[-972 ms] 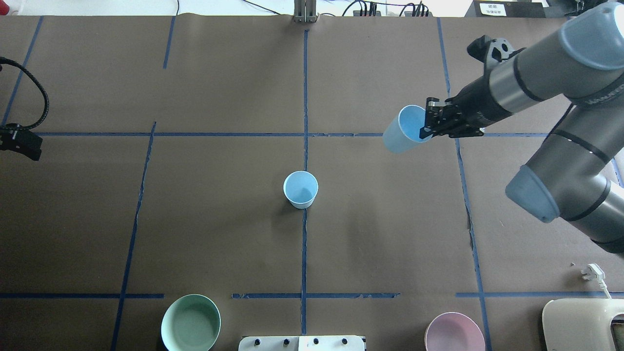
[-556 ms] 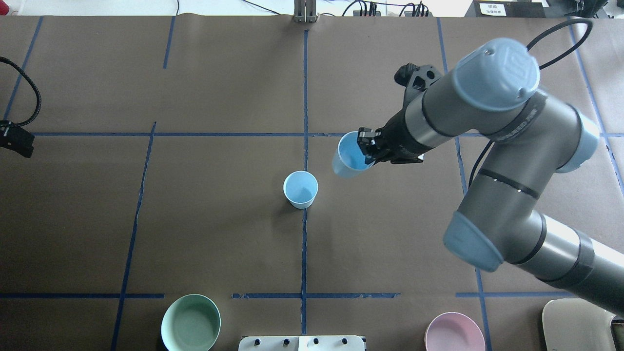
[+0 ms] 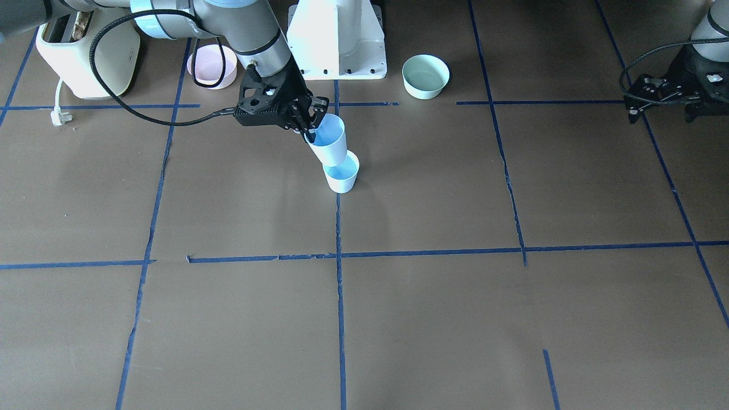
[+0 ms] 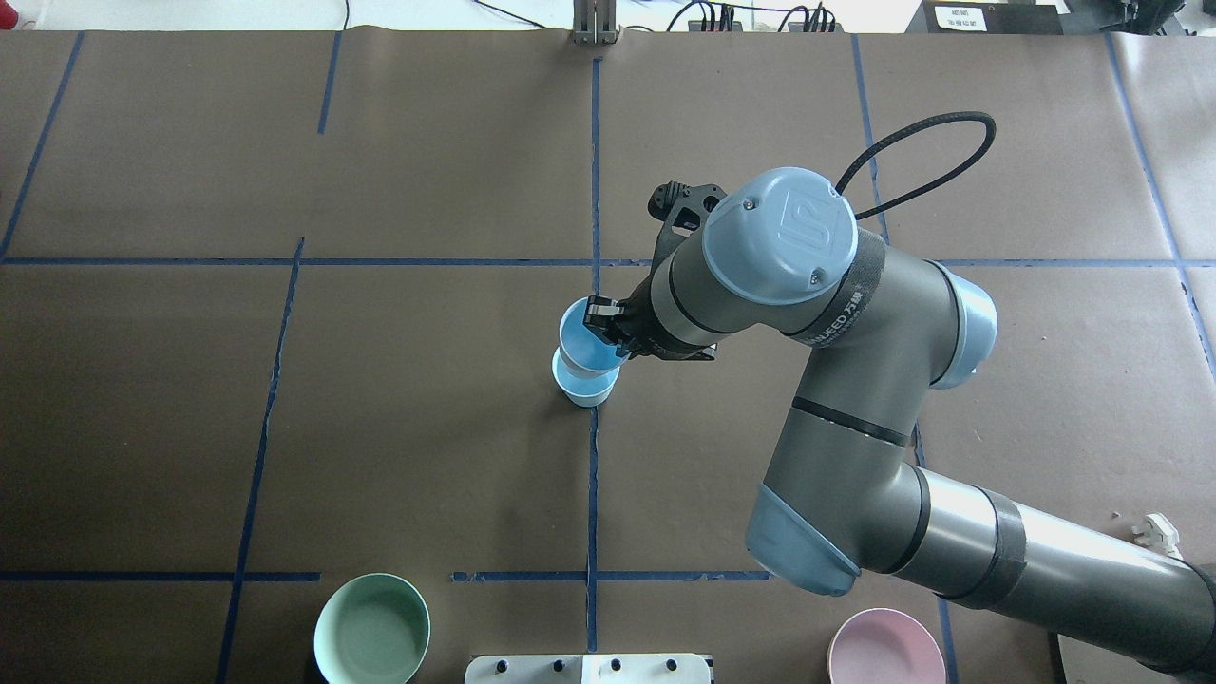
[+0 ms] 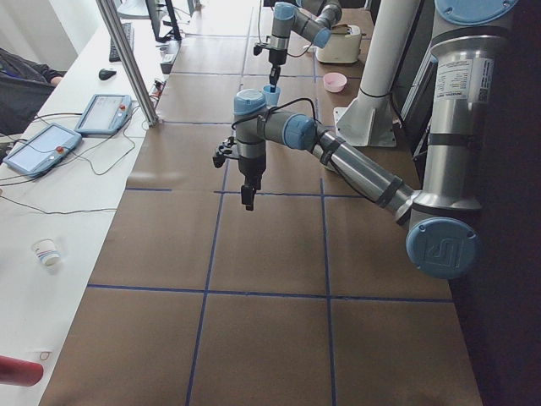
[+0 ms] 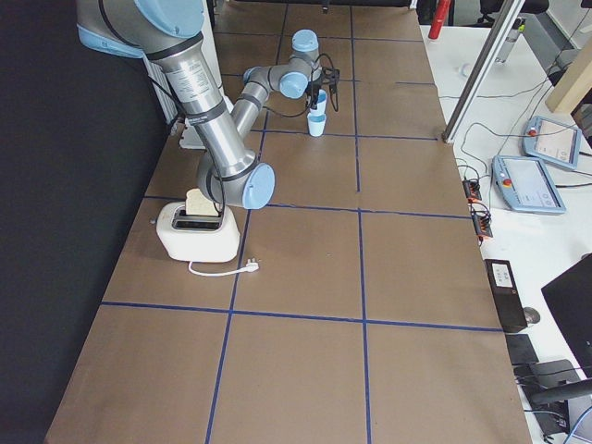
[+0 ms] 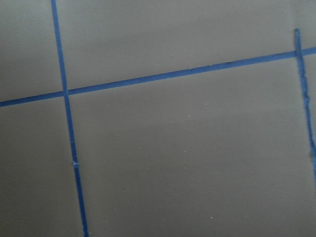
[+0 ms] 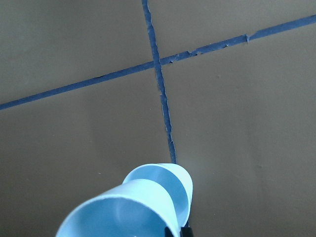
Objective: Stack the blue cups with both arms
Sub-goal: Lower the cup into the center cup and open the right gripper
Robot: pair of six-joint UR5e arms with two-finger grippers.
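One blue cup (image 4: 585, 389) stands upright at the table's centre on the blue tape line; it also shows in the front view (image 3: 342, 175). My right gripper (image 4: 606, 332) is shut on the rim of the second blue cup (image 4: 581, 346), which hangs tilted with its base over the standing cup's mouth (image 3: 329, 141). I cannot tell whether the two cups touch. The right wrist view shows the held cup (image 8: 123, 215) close up, with the standing cup (image 8: 165, 177) just beyond it. My left gripper (image 3: 659, 114) hangs far off at the table's left side, empty. It is wide open.
A mint-green bowl (image 4: 371, 629) and a pink bowl (image 4: 885, 651) sit at the near edge by the white pedestal (image 3: 337, 40). A cream toaster (image 3: 85, 51) with a loose plug (image 3: 57, 117) stands at my right. Blue tape lines cross the brown table cover.
My right arm has swung left with its cup, from the table's right side to above the centre cup. My left gripper has left the overhead view's left edge.
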